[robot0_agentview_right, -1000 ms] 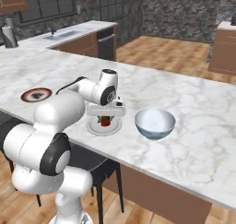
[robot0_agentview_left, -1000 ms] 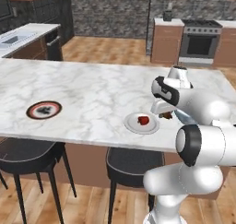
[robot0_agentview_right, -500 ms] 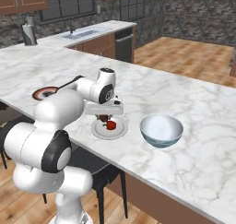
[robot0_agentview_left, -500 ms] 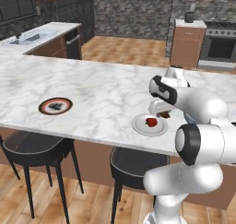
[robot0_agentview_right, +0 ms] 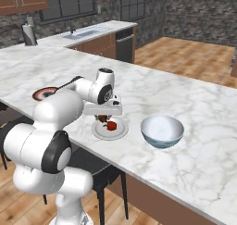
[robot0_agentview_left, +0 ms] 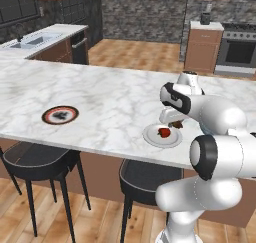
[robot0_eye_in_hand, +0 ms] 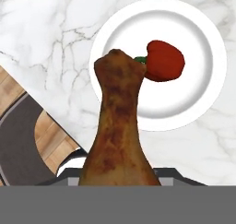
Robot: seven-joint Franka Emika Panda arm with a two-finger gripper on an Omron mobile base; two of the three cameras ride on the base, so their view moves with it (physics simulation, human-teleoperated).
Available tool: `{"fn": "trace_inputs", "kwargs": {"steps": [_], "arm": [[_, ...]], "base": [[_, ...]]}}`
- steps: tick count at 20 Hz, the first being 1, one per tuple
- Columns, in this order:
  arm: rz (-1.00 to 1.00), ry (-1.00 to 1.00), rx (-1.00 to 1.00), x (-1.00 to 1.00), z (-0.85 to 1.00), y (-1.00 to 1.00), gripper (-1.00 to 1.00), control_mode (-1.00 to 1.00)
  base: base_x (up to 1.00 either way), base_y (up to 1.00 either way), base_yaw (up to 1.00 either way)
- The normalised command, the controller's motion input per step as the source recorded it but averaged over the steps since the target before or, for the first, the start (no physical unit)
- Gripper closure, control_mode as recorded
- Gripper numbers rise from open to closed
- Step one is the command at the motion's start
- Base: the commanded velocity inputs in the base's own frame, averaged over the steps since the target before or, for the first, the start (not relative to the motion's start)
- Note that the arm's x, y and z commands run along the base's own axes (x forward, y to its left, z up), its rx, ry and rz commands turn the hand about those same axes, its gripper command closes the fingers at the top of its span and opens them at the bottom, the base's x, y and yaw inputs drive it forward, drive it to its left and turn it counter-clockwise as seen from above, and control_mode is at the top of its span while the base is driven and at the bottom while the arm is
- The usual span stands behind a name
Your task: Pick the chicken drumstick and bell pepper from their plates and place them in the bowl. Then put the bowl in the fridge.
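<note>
Chicken drumstick (robot0_eye_in_hand: 119, 126) is in my gripper (robot0_agentview_left: 176, 124), pinched between the jaws and sticking out along them, narrow end pointing away from the hand. In the left base view it's the small brown lump (robot0_agentview_left: 176, 124) under the hand, held just above the white plate (robot0_agentview_left: 150, 137), over its far edge. In the right base view the same lump (robot0_agentview_right: 102, 119) hangs over the plate's (robot0_agentview_right: 121, 131) left side.

Bell pepper (robot0_eye_in_hand: 164, 61) lies on the white plate (robot0_eye_in_hand: 203, 80), roughly at its centre, green stem toward the drumstick tip. Seen from the hand, tip and pepper overlap; can't tell if they touch. Also visible in the base views (robot0_agentview_left: 163, 132) (robot0_agentview_right: 111, 125).

Bowl (robot0_agentview_right: 162, 131) sits on the marble counter (robot0_agentview_left: 115, 97) just beside the white plate, on its right in the right base view, upright, nothing showing inside.

Dark-centred plate (robot0_agentview_left: 60, 114) with the red-orange rim is on the same counter, well apart from the white plate, to its left near the counter's front edge; bare apart from a few dark specks (robot0_agentview_right: 45, 93).

Two black stools (robot0_agentview_left: 37, 159) stand below the counter edge, one under each plate.
</note>
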Motion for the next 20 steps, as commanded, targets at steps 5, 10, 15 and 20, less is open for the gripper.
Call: {"fn": "trace_inputs", "kwargs": {"steps": [5, 10, 15, 20], "arm": [[0.0, 0.0, 0.0, 0.0, 0.0, 0.0, 1.0, 1.0], [0.0, 0.0, 0.0, 0.0, 0.0, 0.0, 1.0, -1.0], [0.0, 0.0, 0.0, 0.0, 0.0, 0.0, 1.0, -1.0], [0.0, 0.0, 0.0, 0.0, 0.0, 0.0, 1.0, -1.0]], "base": [[0.0, 0.0, 0.0], [0.0, 0.0, 0.0], [0.0, 0.0, 0.0], [0.0, 0.0, 0.0]]}}
